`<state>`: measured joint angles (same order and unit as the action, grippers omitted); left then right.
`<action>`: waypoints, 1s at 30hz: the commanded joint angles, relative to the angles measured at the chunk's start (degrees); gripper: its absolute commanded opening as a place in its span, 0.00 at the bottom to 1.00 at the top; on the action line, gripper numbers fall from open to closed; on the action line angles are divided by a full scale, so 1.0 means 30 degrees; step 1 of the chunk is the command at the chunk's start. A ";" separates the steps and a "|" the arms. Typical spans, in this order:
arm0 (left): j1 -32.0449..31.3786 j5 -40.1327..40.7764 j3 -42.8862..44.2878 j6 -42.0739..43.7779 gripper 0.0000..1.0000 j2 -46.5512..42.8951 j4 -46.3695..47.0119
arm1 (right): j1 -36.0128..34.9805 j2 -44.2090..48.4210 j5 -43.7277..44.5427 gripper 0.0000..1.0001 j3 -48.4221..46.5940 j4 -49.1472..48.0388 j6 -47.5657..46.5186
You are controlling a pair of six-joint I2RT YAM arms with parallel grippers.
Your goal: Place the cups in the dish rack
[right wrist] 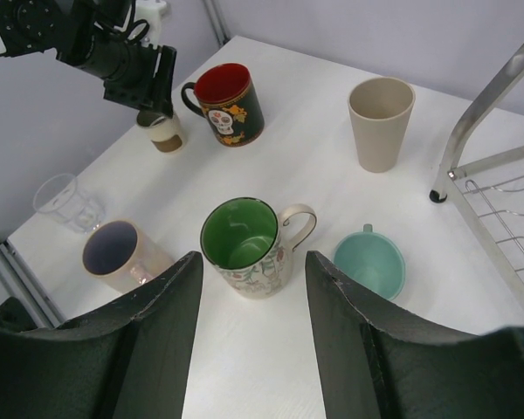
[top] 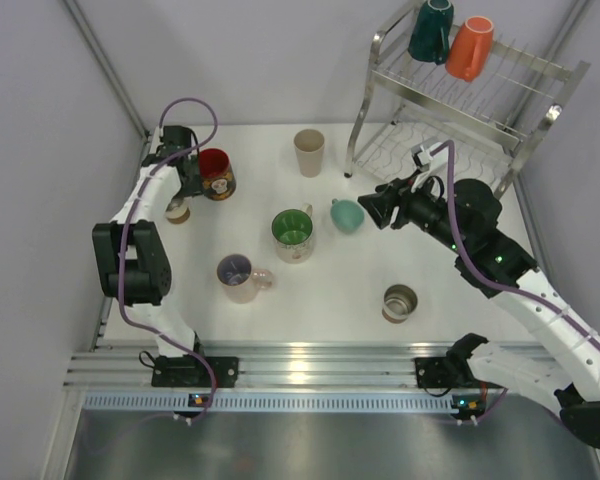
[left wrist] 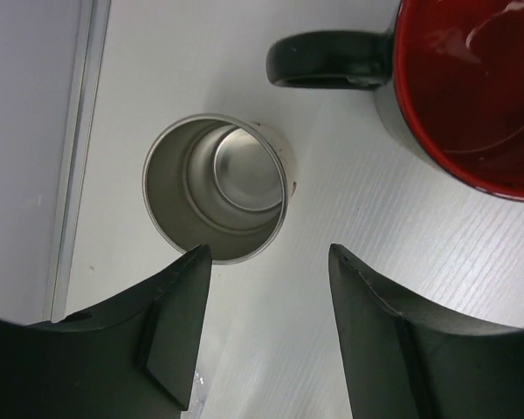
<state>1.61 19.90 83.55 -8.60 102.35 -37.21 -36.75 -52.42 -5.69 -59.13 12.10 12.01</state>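
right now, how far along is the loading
Two done: teal cup and orange cup sit on the dish rack's top tier. Nothing gripped: open left gripper hovers over a steel-lined cup; right gripper open. To load, at least: red mug, beige cup, green-lined mug, mint cup, pinkish mug, steel cup.

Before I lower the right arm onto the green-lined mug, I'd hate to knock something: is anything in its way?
Partly. In the top view the mint cup lies between the right gripper and the green-lined mug. The right wrist view shows the mug framed by the open fingers, so coming from above looks clear.
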 commanded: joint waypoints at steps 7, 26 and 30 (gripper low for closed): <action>0.0197 -0.0716 0.0949 0.0230 0.61 0.1480 0.0685 | -0.0200 0.0541 0.0404 0.51 0.0053 -0.0400 -0.0517; 0.0197 -0.1096 -0.0104 0.0026 0.51 0.1599 0.0568 | -0.0200 0.0863 0.0316 0.52 0.0287 -0.0429 -0.0517; 0.0197 -0.1097 -0.0922 -0.0850 0.46 0.1101 0.0276 | -0.0200 0.0804 0.0316 0.52 0.0317 -0.0488 -0.0488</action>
<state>1.91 17.21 82.61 -8.73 108.49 -36.40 -36.75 -50.96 -4.99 -58.48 13.04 11.09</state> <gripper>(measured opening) 0.471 0.516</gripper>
